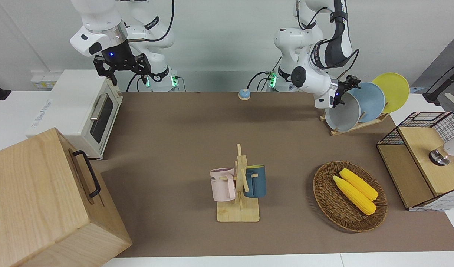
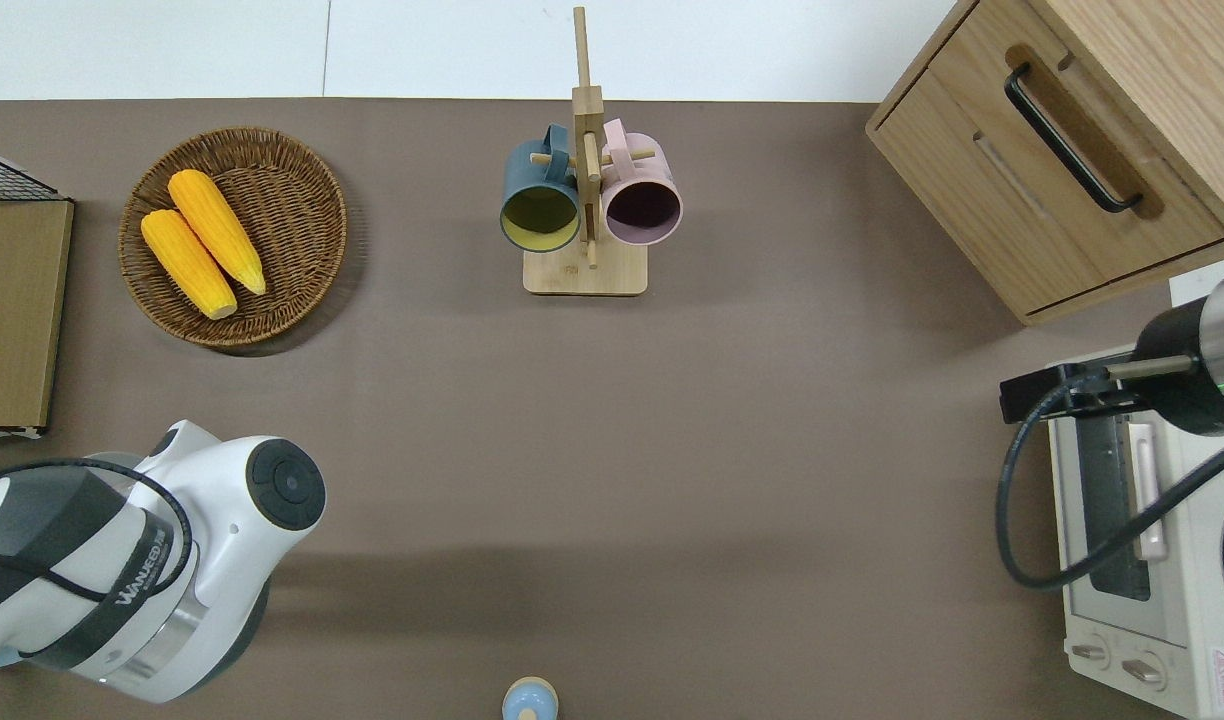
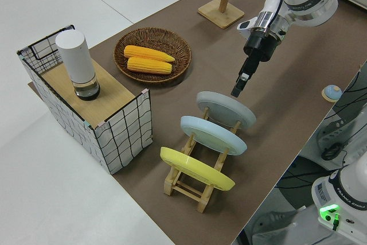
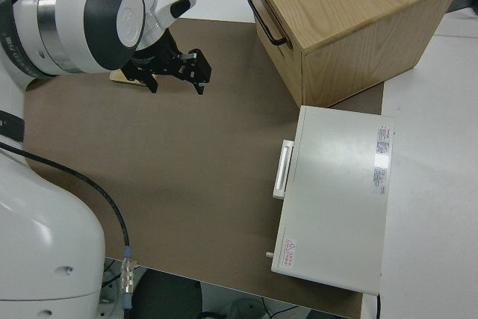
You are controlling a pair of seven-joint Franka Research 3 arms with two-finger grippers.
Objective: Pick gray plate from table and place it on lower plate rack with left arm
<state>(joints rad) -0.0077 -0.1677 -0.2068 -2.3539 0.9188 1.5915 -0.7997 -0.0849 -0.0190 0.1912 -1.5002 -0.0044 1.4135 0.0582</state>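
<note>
The gray plate (image 1: 342,113) stands tilted in the lowest slot of the light-wood plate rack (image 1: 355,126), at the left arm's end of the table (image 1: 175,129). It also shows in the left side view (image 3: 226,109). My left gripper (image 1: 346,88) hangs just over the plate's upper rim, open and off it; the left side view shows the gap under the left gripper (image 3: 236,90). In the overhead view the arm hides the plate and the rack. My right gripper (image 1: 121,70) is open and parked.
A sky-blue plate (image 1: 369,102) and a yellow plate (image 1: 392,91) fill the rack's higher slots. A corn basket (image 1: 349,194), a wire crate (image 1: 423,159), a mug tree (image 1: 240,185), a toaster oven (image 1: 82,111), a wooden cabinet (image 1: 45,200) and a small blue bell (image 1: 244,94) stand around.
</note>
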